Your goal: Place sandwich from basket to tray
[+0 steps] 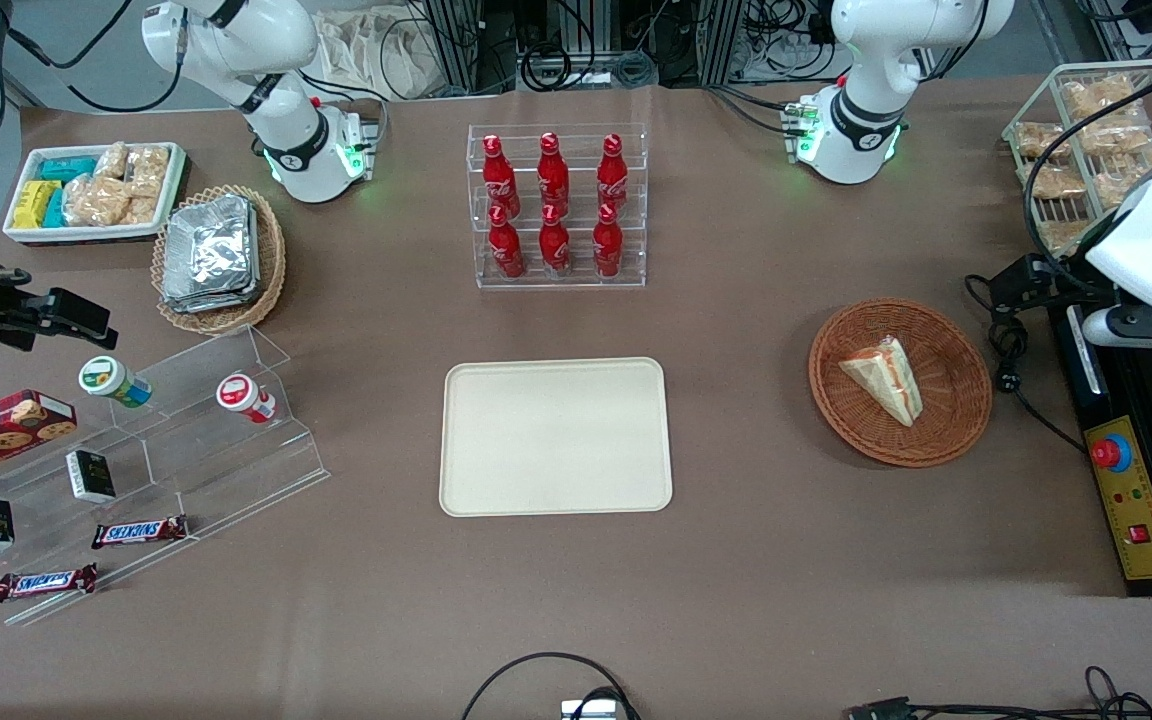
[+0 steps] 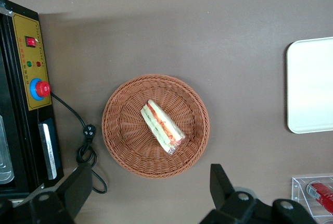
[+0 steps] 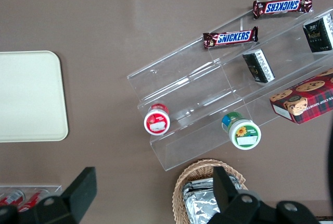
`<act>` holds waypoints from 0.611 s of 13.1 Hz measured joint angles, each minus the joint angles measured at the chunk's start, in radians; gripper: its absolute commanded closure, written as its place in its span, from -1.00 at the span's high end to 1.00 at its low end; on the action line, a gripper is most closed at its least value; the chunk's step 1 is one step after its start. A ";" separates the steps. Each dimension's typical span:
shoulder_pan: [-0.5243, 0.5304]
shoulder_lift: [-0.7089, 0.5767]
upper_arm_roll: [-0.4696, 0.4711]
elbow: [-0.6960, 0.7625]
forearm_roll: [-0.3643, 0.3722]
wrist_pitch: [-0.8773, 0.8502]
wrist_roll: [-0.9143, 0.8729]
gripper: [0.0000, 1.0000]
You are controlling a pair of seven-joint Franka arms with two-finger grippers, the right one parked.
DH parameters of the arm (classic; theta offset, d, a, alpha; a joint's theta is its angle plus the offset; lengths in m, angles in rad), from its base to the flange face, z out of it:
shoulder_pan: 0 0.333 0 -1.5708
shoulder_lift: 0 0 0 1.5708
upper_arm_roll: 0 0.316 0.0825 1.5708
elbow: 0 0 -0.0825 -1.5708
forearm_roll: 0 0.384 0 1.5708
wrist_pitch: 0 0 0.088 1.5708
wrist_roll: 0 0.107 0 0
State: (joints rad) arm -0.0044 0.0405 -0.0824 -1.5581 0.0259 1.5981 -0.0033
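The sandwich (image 1: 886, 378), a pale wedge with red and green filling in clear wrap, lies in the round reddish-brown basket (image 1: 946, 400) toward the working arm's end of the table. The cream tray (image 1: 556, 437) lies bare at the table's middle. My left gripper (image 1: 1021, 283) hangs high above the table beside the basket, toward the working arm's end, open and holding nothing. In the left wrist view the sandwich (image 2: 162, 127) lies across the middle of the basket (image 2: 127, 140), the gripper (image 2: 150, 182) is just off its rim, and an edge of the tray (image 2: 311, 86) shows.
A black control box with a red button (image 1: 1121, 480) and a black cable (image 1: 1011, 360) lie beside the basket. A clear rack of red bottles (image 1: 556, 207) stands farther from the camera than the tray. A tan basket of foil packs (image 1: 219, 258) and an acrylic snack stand (image 1: 166, 440) lie toward the parked arm's end.
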 measured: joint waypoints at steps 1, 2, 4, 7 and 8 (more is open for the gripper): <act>0.000 0.000 0.000 0.000 0.000 0.001 0.000 1.00; 0.000 0.000 0.000 0.000 0.000 0.001 0.000 1.00; 0.000 0.000 0.000 0.000 0.000 0.001 -0.002 1.00; 0.001 0.012 0.002 -0.004 0.000 0.003 -0.030 1.00; 0.001 0.021 0.004 -0.010 0.000 0.010 -0.065 1.00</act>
State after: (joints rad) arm -0.0032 0.0614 -0.0787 -1.5679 0.0257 1.6084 -0.0683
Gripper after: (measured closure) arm 0.000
